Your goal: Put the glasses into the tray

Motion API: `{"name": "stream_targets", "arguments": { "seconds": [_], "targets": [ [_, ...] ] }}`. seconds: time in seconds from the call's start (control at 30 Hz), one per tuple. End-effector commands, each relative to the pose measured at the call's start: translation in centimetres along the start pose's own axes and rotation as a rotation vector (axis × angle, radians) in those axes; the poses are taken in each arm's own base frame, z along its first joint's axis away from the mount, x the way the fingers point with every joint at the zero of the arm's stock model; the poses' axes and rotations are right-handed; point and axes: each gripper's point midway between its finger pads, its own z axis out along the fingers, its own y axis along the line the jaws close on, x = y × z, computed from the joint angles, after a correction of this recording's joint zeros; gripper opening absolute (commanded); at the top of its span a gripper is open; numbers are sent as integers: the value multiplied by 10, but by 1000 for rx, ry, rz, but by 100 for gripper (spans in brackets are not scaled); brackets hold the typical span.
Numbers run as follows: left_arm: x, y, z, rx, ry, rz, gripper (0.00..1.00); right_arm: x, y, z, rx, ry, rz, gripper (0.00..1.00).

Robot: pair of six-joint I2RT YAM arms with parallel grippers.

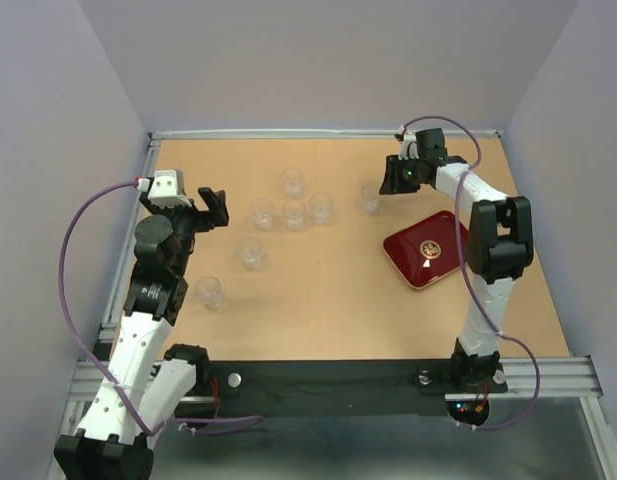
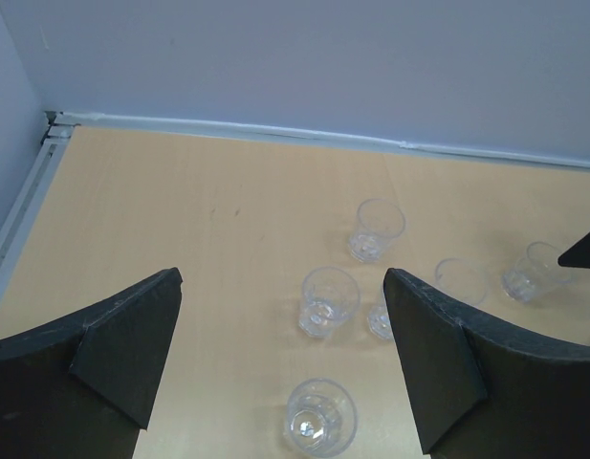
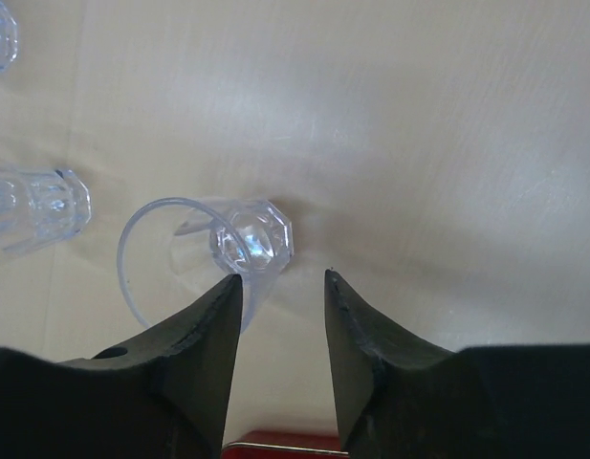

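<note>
Right gripper [image 3: 280, 277] at a glass [image 3: 249, 239] just beside the tray [image 1: 406, 258].
Its jaws part-open, glass at one tip, clear only from the wrist; left gripper [image 2: 280, 277] jaws wide open; tray's gold emblem [image 1: 430, 249] unreadable.

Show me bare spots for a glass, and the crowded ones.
Free: the tray, bare around its emblem; the table between tray, glasses and near rail. Crowded: those glasses clustered left of centre, and the glass by the right gripper.

2 white arms [image 1: 138, 345], black joints, purple cables [image 1: 64, 250]
</note>
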Motion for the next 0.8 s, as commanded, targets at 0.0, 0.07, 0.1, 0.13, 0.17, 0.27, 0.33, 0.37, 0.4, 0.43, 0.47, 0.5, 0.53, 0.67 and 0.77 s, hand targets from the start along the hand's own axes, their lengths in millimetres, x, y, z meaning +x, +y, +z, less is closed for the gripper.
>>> {"name": "stream_targets", "arguments": {
  "seconds": [0.0,0.07,0.1,0.13,0.17,0.27,0.33,0.37,0.4,0.43,0.47,0.5,0.53,0.67,0.77],
  "targets": [
    [-18,-7,-1,32,-63,-11,98,-18,2,0,16,-25,-39,41],
    [-18,-7,-1,32,-63,-11,98,-16,1,2,25,-17,-39,39],
    [-18,-7,-1,30,-62,-11,98,-13,0,6,28,-8,-38,31],
    [-18,-7,-1,32,-65,-9,98,-11,-1,7,38,-1,-36,26],
    [-18,-7,-1,32,-65,-11,98,-10,-4,8,56,1,-36,21],
    [-18,-7,-1,30,-65,-11,98,-11,-10,6,82,3,-71,5],
    [-19,-7,-2,31,-67,-11,98,-15,-10,1,89,-9,-87,0],
    [-19,-7,-2,31,-68,-11,98,-17,-7,-4,88,-17,-112,1],
    [-19,-8,-2,32,-68,-11,98,-20,-5,-10,86,-27,-129,0],
    [-19,-8,-2,32,-66,-11,98,-27,-2,-20,86,-49,-163,0],
    [-19,-8,-2,32,-66,-11,98,-28,1,-27,84,-57,-180,1],
    [-19,-7,-2,32,-66,-9,98,-23,0,-30,85,-51,-192,0],
    [-19,-7,-3,33,-69,-10,98,-22,2,-34,88,-53,-205,1],
    [-22,-8,-4,34,-77,-12,98,-21,5,-54,100,-72,-255,1],
    [-23,-8,-5,36,-80,-12,98,-20,4,-65,110,-84,-275,0]
  ]
}}
